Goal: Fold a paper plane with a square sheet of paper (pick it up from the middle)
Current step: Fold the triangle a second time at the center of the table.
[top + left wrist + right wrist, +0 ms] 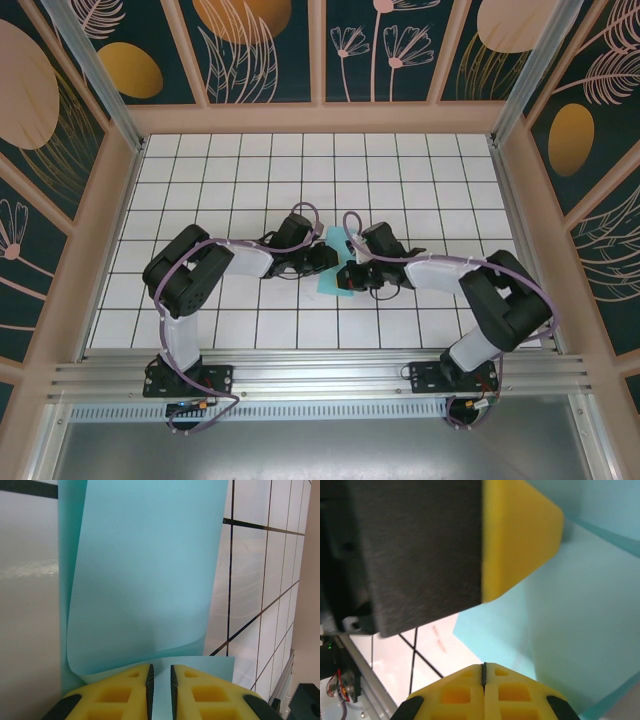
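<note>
Right hand (484, 668) closed tight, left hand (160, 669) narrowly parted, both at the paper (145, 580).

surface: white-tiled table (200, 170), dark grid lines | on it: turquoise square sheet of paper (328, 280), centre, partly curled up

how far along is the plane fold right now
Early. Done: the square sheet of paper no longer lies flat; one side curls over onto itself, but no crisp crease or pointed nose shows. In hand: the left gripper and the right gripper meet at the sheet, the right one shut by its edge. Left: nearly every fold of the plane.
</note>
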Tool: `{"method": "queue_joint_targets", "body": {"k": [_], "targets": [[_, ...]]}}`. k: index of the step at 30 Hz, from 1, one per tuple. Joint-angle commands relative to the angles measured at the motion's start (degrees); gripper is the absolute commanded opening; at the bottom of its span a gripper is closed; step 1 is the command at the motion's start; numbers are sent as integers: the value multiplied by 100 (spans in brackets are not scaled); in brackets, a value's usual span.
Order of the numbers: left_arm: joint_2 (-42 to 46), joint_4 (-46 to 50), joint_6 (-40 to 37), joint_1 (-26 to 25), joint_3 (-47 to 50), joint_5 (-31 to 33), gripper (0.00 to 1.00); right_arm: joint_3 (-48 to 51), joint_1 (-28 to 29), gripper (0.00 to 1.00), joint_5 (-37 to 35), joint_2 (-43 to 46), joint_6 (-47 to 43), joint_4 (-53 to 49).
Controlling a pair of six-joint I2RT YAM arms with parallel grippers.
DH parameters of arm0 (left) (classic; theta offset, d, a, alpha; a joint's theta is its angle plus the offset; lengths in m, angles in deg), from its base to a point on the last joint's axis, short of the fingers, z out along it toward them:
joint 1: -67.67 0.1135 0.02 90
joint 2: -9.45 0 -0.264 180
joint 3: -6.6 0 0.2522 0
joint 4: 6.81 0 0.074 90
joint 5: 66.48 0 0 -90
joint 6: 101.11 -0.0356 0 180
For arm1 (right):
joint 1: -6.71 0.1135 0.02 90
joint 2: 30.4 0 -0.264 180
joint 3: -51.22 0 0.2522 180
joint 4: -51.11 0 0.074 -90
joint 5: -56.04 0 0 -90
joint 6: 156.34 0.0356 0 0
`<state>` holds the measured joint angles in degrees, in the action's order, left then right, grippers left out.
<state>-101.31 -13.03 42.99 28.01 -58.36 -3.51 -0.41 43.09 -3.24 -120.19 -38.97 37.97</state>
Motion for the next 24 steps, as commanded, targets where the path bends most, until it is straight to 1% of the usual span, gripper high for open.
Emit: {"method": "queue_joint_targets", "body": {"k": [1,8,15,20,24], "targets": [[-279,405,-116,27,158,181,21,-168,24,2,-354,-171,-22,-150],[-297,426,-130,20,180,204,21,95,-17,2,-479,-213,-58,-188],[-331,473,-171,20,159,252,21,283,-87,3,-413,-64,-57,-170],[-367,551,-185,20,161,327,20,457,-163,4,-298,6,-14,-168],[-367,575,-179,20,189,395,18,668,-296,6,28,147,114,-72]]}}
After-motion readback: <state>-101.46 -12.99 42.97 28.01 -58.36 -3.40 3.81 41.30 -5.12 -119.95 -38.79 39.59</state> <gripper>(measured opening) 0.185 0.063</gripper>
